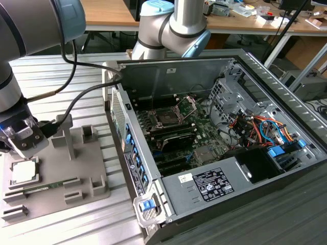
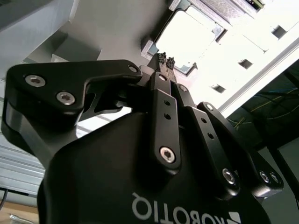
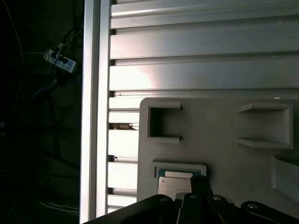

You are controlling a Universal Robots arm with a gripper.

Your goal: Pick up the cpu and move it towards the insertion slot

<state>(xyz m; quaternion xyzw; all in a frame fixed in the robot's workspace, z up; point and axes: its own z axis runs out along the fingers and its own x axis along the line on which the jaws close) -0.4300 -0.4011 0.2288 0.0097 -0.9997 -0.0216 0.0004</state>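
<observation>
Both fingertips (image 2: pixel 160 57) are pressed together with nothing between them. The gripper (image 2: pixel 165 59) hovers right over the cpu (image 1: pixel 24 172), though whether it touches I cannot tell. The chip lies flat in its recess on the grey fixture block (image 1: pixel 76 168). Well apart, toward the exterior view's right, the insertion slot (image 1: pixel 167 117) sits inside the opened computer case (image 1: pixel 204 184) — silver bracket (image 1: pixel 187 104) tilted up.

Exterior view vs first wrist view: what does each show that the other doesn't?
Exterior view: the open computer case with the insertion slot inside. First wrist view: a power strip down past the table edge. Both: the cpu lying in its gray holder, the gripper close over it, and the slatted table.
</observation>
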